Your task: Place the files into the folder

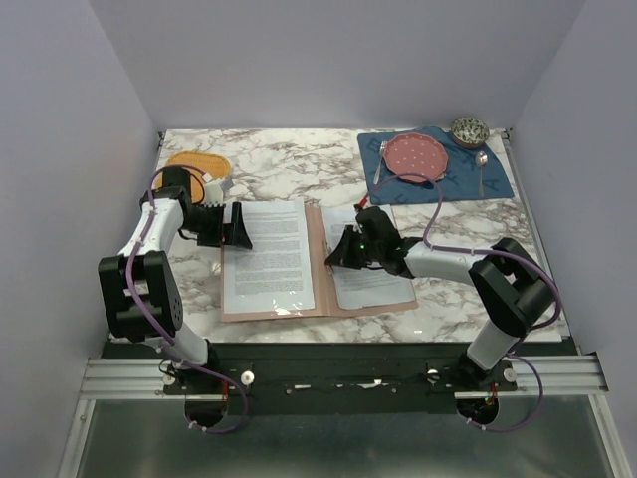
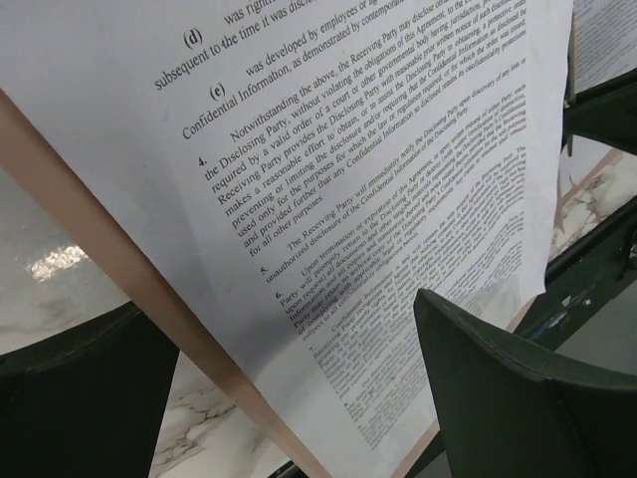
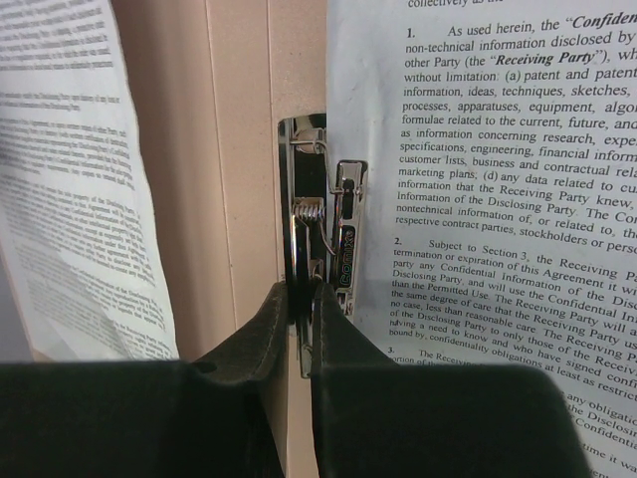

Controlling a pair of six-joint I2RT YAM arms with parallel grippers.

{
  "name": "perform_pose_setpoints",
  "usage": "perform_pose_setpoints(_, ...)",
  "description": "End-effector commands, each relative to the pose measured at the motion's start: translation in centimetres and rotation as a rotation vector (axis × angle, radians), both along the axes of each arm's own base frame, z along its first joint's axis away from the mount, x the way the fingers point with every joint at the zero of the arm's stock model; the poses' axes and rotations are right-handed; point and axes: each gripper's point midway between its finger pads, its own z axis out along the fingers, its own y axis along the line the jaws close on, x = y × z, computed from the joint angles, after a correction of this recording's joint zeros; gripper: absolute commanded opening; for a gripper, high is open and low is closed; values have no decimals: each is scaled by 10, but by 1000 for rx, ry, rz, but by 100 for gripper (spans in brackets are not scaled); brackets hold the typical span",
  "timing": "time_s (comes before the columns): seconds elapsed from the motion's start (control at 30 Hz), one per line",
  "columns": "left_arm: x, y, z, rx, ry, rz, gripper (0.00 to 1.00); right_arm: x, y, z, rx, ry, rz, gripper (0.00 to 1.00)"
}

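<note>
Folder lies open, printed sheets on both halves — right jaws pinch its clip, left jaws gape.

This is a robot lab's test cell. Plain pale walls box in a marble-patterned tabletop. The left arm and right arm are bolted to an aluminium rail along the bottom. At upper right, a pink plate sits staged on a blue placemat.

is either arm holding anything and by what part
The right gripper pinches the near end of the metal clip on the folder; the left gripper is open, holding nothing.
</note>
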Motion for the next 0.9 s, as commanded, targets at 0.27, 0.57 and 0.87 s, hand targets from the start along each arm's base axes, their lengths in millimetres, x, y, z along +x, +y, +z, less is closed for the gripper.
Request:
perform_pose_setpoints(0.27, 0, -34, 59, -72, -84, -42, 99, 16, 19, 2, -35, -18, 24, 35)
perform_pose_setpoints(0.57, 6, -37, 54, -60, -57, -34, 99, 22, 28, 26, -4, -78, 61, 66)
perform_pose_setpoints(0.87, 18, -64, 86, -92, -109, -68, 99, 24, 28, 22, 0, -82, 74, 63)
